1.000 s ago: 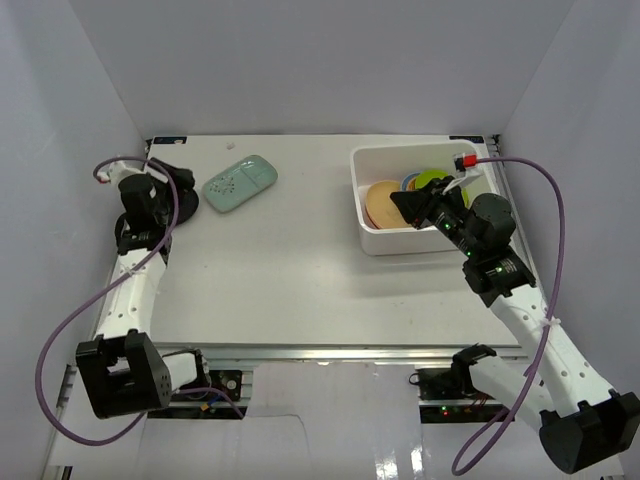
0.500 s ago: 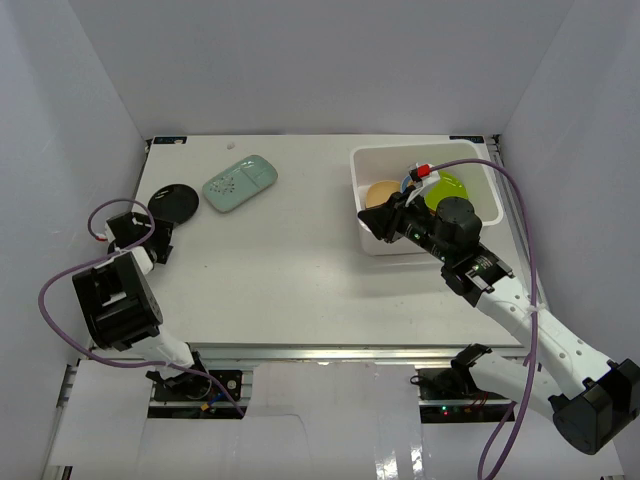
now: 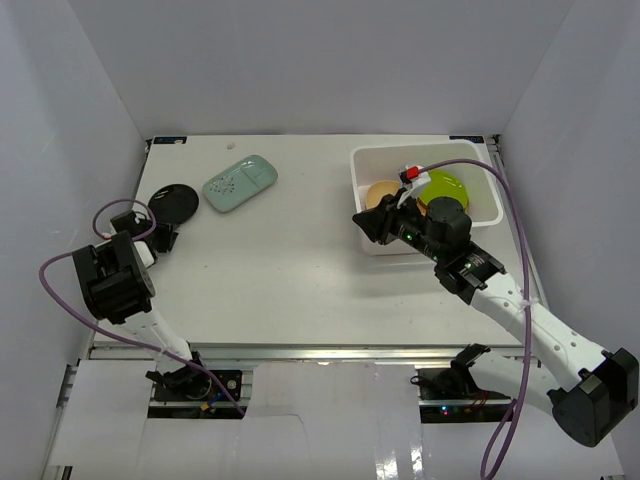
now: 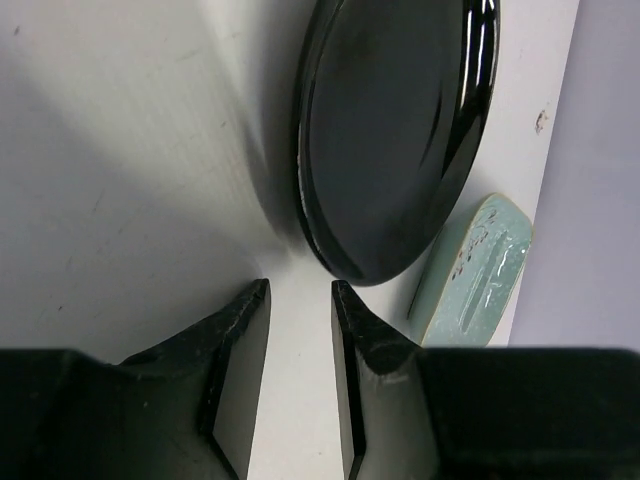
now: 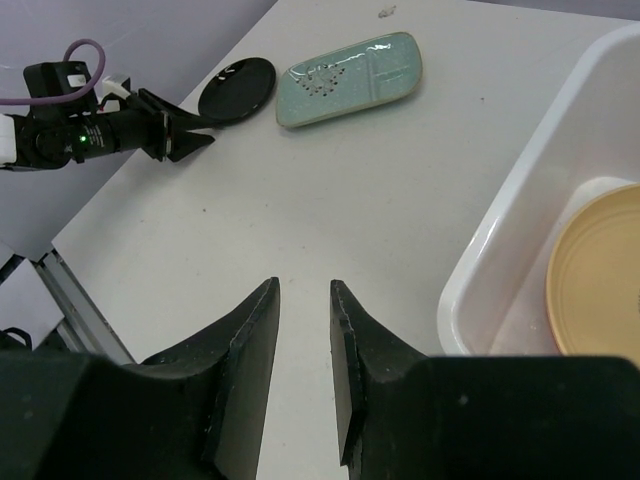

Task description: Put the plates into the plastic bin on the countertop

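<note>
A glossy black plate (image 3: pixel 173 201) lies flat near the far left corner of the white countertop (image 3: pixel 280 270), and a mint-green rounded-rectangular dotted dish (image 3: pixel 240 182) sits just beside it to the right; I cannot tell whether the two touch. My left gripper (image 4: pixel 300 290) is low over the counter with its fingertips pointing at the black plate's near rim and just short of it. Its jaws are a narrow gap apart and hold nothing. Well apart on the right side stands the white plastic bin (image 3: pixel 358 195), which holds a tan plate (image 3: pixel 380 192) and a lime green plate (image 3: pixel 445 186) beside it. My right gripper (image 5: pixel 303 290) hovers by the bin's left wall, above the counter. Its two dark fingers are slightly parted and empty. From that wrist I see the bin's wall (image 5: pixel 520 200) at right, the tan plate (image 5: pixel 600 270) inside it, and the black plate (image 5: pixel 237 88), the mint-green dish (image 5: pixel 350 78) and my left gripper (image 5: pixel 190 140) far across the counter.
</note>
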Controlling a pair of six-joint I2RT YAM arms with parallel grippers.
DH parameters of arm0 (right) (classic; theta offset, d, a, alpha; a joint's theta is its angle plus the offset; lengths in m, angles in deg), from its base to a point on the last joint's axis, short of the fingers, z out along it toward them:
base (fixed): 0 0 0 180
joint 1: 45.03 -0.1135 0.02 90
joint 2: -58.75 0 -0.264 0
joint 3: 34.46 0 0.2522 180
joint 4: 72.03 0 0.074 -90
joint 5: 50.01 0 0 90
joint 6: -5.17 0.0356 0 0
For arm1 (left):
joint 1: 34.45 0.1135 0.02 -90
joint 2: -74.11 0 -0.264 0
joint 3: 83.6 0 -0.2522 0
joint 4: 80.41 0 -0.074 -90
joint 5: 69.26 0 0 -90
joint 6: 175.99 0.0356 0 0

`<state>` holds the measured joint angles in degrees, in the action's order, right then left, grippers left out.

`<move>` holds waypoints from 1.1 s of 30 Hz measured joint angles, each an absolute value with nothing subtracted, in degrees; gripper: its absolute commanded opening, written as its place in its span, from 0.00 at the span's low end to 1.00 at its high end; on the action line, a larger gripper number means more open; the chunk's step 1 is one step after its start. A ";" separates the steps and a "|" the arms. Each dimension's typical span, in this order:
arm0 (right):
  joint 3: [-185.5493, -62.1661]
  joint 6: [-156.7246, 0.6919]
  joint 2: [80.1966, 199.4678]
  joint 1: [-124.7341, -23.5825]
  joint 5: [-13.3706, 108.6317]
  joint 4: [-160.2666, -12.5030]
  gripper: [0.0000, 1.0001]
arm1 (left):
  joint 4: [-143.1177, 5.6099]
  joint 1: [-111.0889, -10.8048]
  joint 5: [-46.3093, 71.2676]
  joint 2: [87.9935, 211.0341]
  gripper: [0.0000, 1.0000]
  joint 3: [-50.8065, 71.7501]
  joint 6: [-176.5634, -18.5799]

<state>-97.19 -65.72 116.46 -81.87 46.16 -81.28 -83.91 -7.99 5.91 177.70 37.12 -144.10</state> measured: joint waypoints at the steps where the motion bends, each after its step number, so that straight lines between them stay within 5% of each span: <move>1: -97.19 -65.76 116.64 -81.98 46.10 -81.28 0.34 | -84.23 -7.99 5.93 178.07 0.43 36.82 -144.14; 11: -97.19 -65.89 118.98 -84.21 44.81 -81.28 0.34 | -90.46 -7.99 5.98 181.85 0.49 35.11 -146.66; 15: -97.57 -66.02 120.36 -84.89 44.50 -81.34 0.34 | -92.21 -7.99 5.69 183.36 0.41 34.65 -147.57; 16: -97.76 -66.07 120.79 -85.00 44.42 -81.32 0.34 | -92.47 -7.99 5.63 183.64 0.27 34.50 -147.77; 20: -98.77 -66.35 122.04 -85.57 44.15 -81.39 0.34 | -93.46 -7.88 5.28 185.35 0.00 34.00 -148.34; 29: -100.01 -67.05 123.46 -86.59 43.78 -81.30 0.34 | -91.77 -7.88 5.47 184.15 0.00 34.11 -148.25; 33: -100.19 -67.09 124.70 -87.40 43.80 -81.32 0.43 | -87.75 -7.88 6.81 177.81 0.00 37.47 -147.97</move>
<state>-100.19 -67.09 124.70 -87.40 43.80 -81.32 -87.75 -7.88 6.81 177.81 37.47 -147.97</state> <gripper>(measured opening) 0.384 0.033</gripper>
